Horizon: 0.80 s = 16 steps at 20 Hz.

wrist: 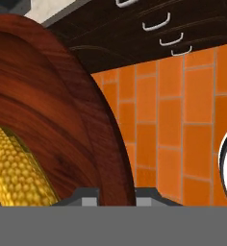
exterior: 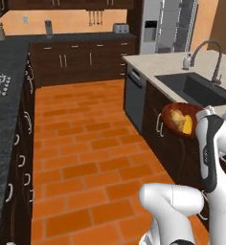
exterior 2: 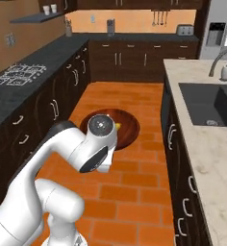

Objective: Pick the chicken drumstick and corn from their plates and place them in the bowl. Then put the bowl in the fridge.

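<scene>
The dark reddish-brown wooden bowl (exterior: 171, 125) hangs in the air beside the island cabinets, above the tiled floor. The golden-brown chicken drumstick (exterior: 175, 116) and the yellow corn (exterior: 187, 126) lie inside it. In the hand view my gripper (wrist: 116, 196) is shut on the bowl's rim (wrist: 102, 134), with the corn (wrist: 19, 168) just left of the fingers. From the right base view, my arm covers part of the bowl (exterior 2: 129, 129), and a bit of corn (exterior 2: 118, 126) peeks out. The grey fridge (exterior: 168, 25) stands at the far end, its glass shelves showing. The plates are out of view.
A pale island counter (exterior: 148, 62) with a dark sink (exterior: 194, 88) and faucet (exterior: 208, 48) runs along the right. Dark counters with a stove (exterior 2: 19, 73) line the left wall. Orange tiled floor (exterior: 81, 143) lies open between them toward the fridge.
</scene>
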Tool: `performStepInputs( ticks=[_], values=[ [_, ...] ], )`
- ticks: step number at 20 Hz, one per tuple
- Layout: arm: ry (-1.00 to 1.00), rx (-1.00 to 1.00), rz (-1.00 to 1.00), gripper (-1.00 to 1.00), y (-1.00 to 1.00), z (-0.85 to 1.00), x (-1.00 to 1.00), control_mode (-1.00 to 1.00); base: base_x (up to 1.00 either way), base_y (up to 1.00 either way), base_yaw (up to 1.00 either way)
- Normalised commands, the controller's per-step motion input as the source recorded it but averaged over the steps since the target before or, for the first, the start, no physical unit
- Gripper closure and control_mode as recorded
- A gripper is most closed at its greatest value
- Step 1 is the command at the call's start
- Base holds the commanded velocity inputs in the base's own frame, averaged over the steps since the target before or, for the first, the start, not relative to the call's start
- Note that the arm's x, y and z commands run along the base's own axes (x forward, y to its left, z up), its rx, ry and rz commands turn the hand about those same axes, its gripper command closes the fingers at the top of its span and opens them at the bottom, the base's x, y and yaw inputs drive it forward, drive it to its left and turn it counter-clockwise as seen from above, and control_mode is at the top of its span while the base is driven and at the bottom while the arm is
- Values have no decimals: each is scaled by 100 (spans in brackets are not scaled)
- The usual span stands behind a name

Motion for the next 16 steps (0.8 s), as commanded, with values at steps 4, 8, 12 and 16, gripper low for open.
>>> performStepInputs(
  ticks=[4, 8, 12, 16],
  values=[
    [0, 0, 0, 100, 0, 0, 0, 100, 100, 32, 0],
    [0, 0, 0, 100, 0, 0, 0, 100, 100, 55, -2],
    [0, 0, 0, 100, 0, 0, 0, 100, 100, 83, -6],
    [0, 0, 0, 100, 0, 0, 0, 100, 100, 91, -8]
  ],
)
